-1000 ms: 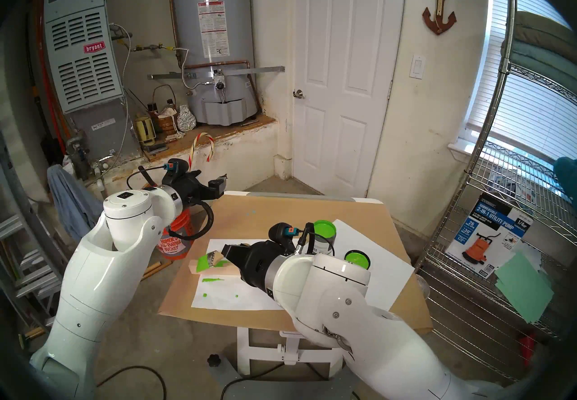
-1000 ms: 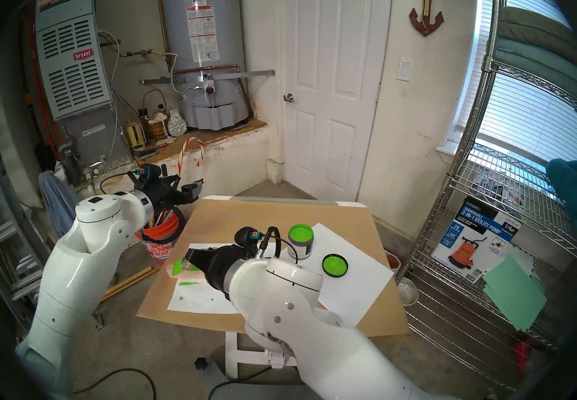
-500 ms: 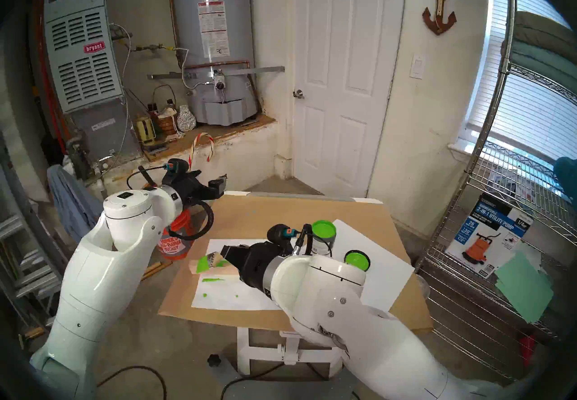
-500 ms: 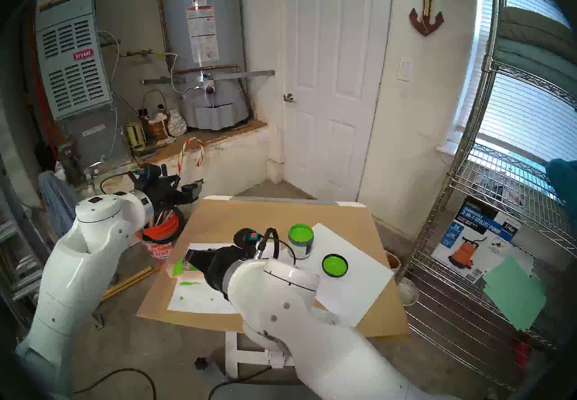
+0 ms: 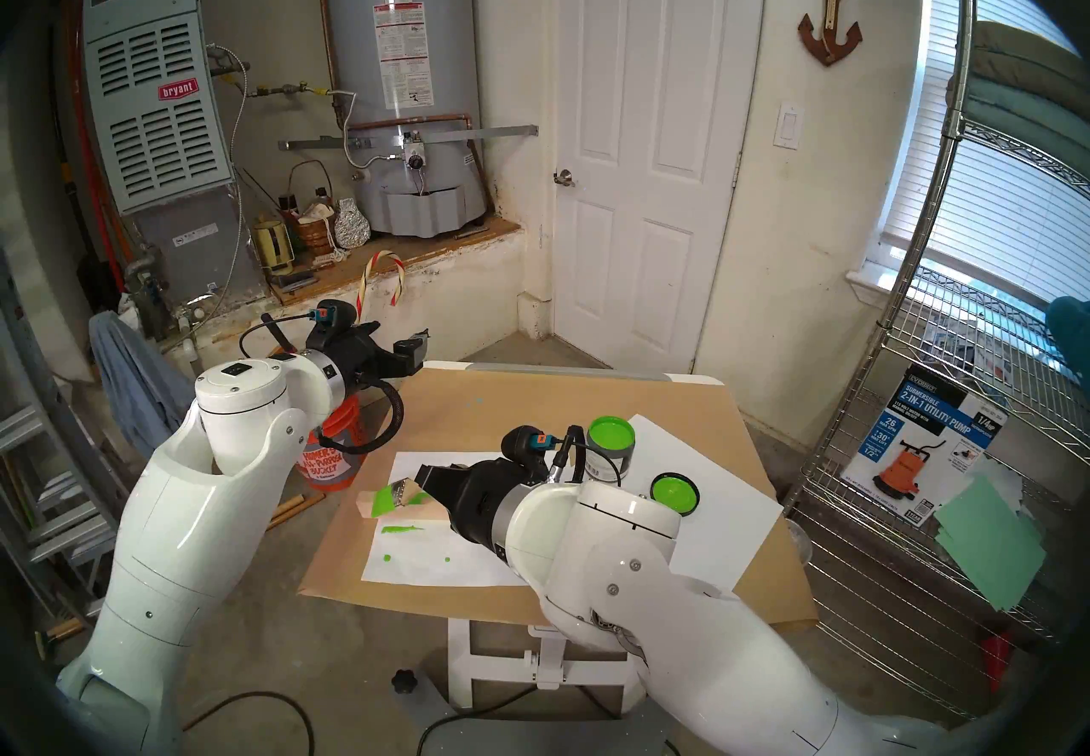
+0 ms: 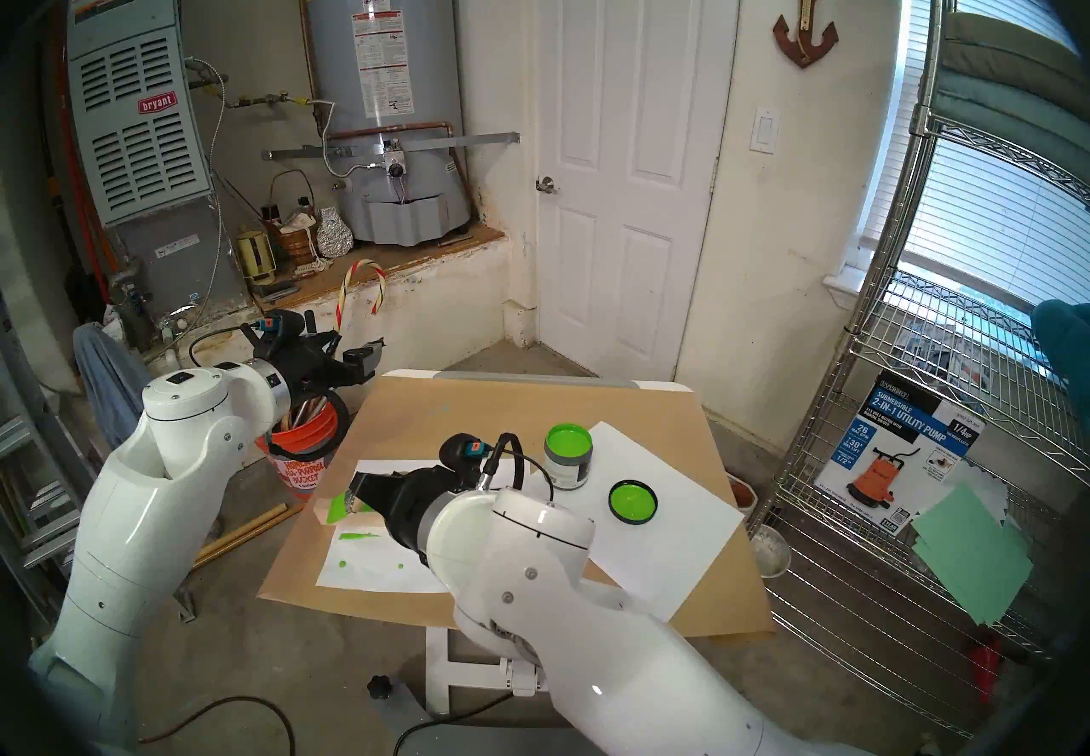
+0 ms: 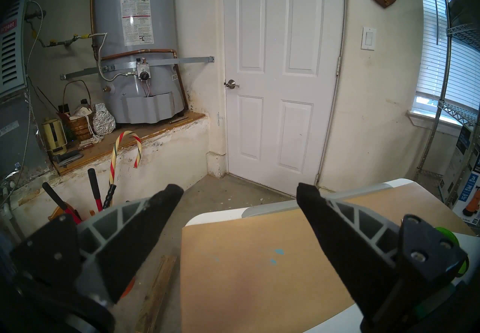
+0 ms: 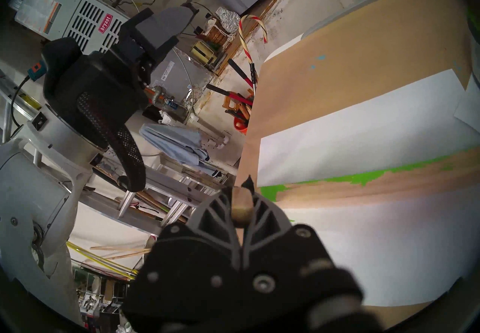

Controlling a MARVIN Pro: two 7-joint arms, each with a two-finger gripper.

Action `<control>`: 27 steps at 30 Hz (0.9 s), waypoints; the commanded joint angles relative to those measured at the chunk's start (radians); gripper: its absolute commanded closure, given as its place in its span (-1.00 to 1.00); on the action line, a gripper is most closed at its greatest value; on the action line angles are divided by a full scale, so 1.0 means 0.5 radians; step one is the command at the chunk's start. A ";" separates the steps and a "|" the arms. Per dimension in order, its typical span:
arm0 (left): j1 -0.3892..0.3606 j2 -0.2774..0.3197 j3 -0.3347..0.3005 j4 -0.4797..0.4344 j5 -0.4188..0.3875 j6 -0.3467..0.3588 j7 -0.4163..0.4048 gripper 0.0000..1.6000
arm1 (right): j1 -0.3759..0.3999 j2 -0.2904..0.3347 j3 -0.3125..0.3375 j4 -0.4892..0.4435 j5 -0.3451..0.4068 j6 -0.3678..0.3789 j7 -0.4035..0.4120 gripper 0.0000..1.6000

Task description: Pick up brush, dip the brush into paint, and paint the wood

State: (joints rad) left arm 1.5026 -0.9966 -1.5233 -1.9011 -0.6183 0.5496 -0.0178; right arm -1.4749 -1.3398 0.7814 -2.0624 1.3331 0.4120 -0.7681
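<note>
Right end effector (image 5: 426, 478) clamped on brush (image 5: 402, 491); green bristles resting on left end of wood (image 5: 407, 504), lying across white paper (image 5: 436, 554) on table (image 5: 531, 401); paint (image 5: 610, 445) standing behind, uncovered. Left end effector (image 7: 239, 193) spread wide, empty, beyond table's far-left corner.

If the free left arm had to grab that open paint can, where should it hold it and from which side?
Grip the paint can around its grey-and-white labelled wall, below the rim, coming in level from the robot's left with the left gripper, which is open. The can stands upright, round, with wet green paint at its open top, so a grasp from above would likely foul the fingers.
</note>
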 commanded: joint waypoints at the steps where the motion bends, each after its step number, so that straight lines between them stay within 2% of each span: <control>1: -0.019 0.003 -0.018 -0.033 -0.003 -0.004 0.001 -1.00 | 0.042 -0.048 0.006 -0.001 -0.003 -0.017 0.022 1.00; 27: -0.019 0.003 -0.018 -0.033 -0.003 -0.004 0.001 -1.00 | 0.051 -0.035 0.036 0.044 0.022 -0.026 0.011 1.00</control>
State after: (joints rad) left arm 1.5026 -0.9966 -1.5233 -1.9011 -0.6183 0.5496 -0.0178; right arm -1.4591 -1.3448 0.7971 -2.0235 1.3428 0.4024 -0.7635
